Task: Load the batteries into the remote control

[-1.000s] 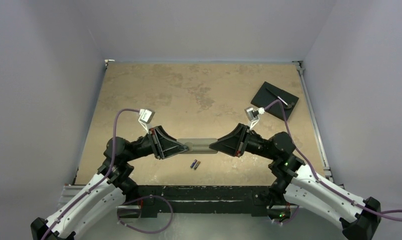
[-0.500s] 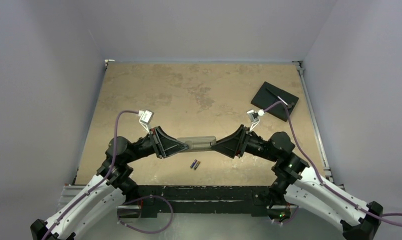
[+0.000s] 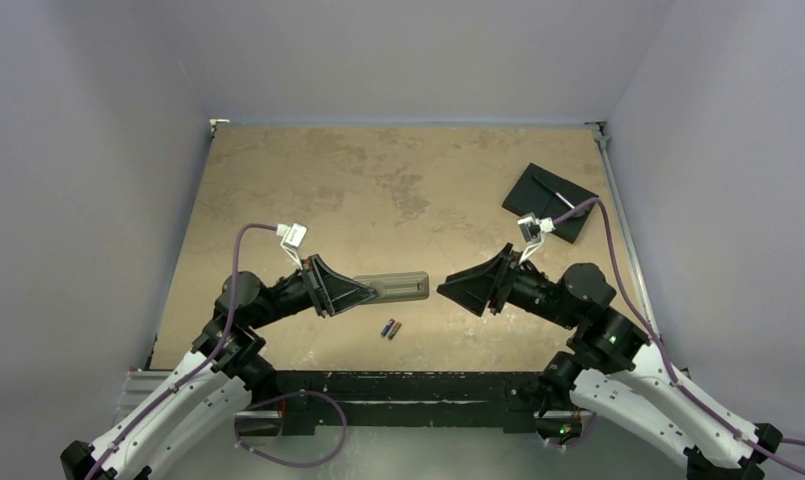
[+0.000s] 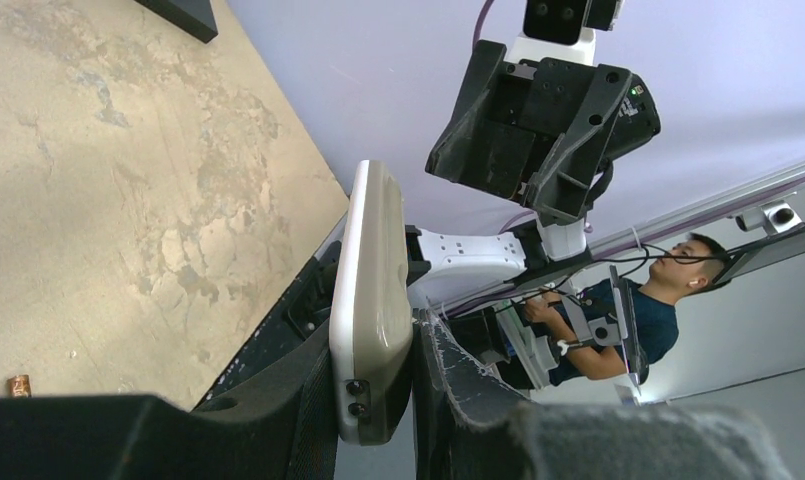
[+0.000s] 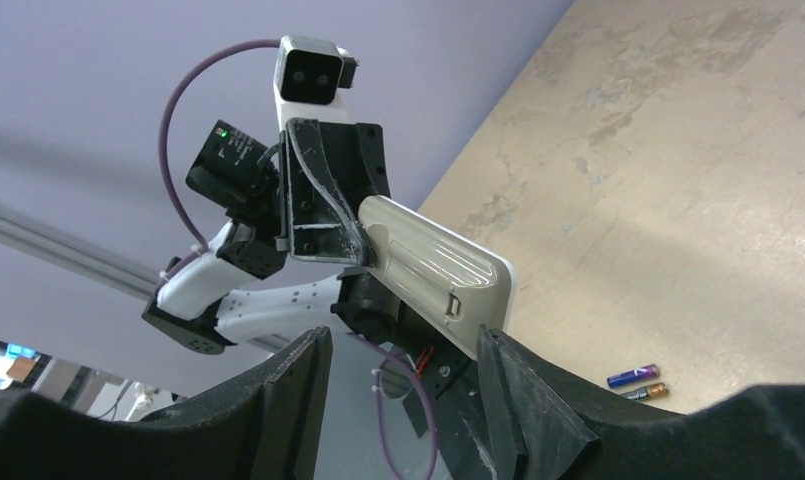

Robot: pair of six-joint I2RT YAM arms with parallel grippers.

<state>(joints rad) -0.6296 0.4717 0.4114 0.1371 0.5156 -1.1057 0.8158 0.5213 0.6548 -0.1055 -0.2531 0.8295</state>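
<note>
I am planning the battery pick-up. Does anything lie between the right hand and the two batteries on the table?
Nothing visible does. The two cylindrical batteries, one bluish-purple and one dark with orange-gold, lie uncovered on the tan table, apart from the open right hand. The slim grey remote control, in the left hand, is beside that path, not across it.

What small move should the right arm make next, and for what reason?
Probably ease the open right gripper toward the free end of the remote control, at the cover latch. The left gripper holds the remote in the air, its grey back looks closed, and the batteries lie on the table, so opening it comes first.
</note>
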